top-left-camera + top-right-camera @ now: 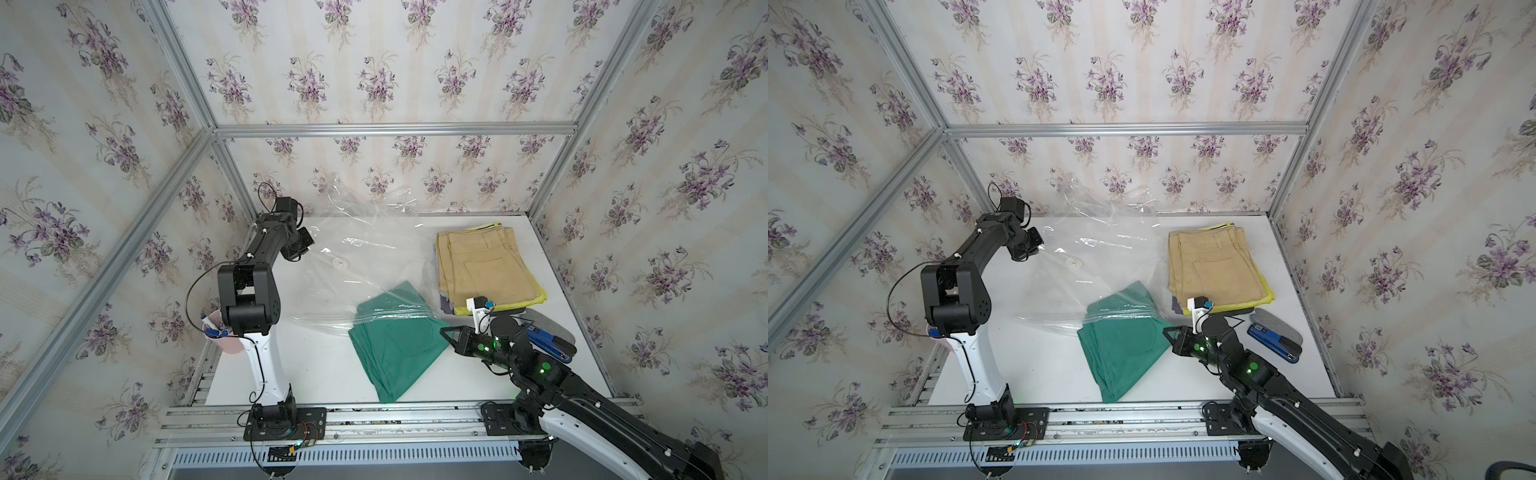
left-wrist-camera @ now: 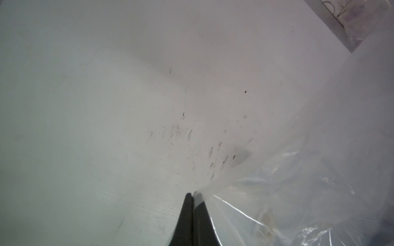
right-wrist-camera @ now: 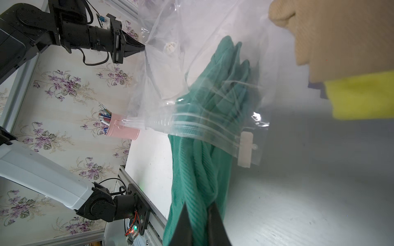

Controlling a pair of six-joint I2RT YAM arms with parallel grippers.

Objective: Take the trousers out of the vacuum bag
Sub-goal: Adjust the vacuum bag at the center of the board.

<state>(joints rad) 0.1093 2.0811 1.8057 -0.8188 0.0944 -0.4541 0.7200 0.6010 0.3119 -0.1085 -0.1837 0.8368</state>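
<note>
The teal trousers (image 1: 392, 349) lie 12-to-6 on the counter (image 1: 299, 374), their far half inside the bag (image 1: 353, 266). The right end effector (image 3: 199, 207) is clamped on their 3 o'clock edge. The left end effector (image 2: 193, 194) pinches the bag's 10 o'clock corner. The pull should probably run toward 5.

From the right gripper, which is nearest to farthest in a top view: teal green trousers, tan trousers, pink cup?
1. teal green trousers, in the right gripper
2. tan trousers, just behind
3. pink cup, far left edge
</note>
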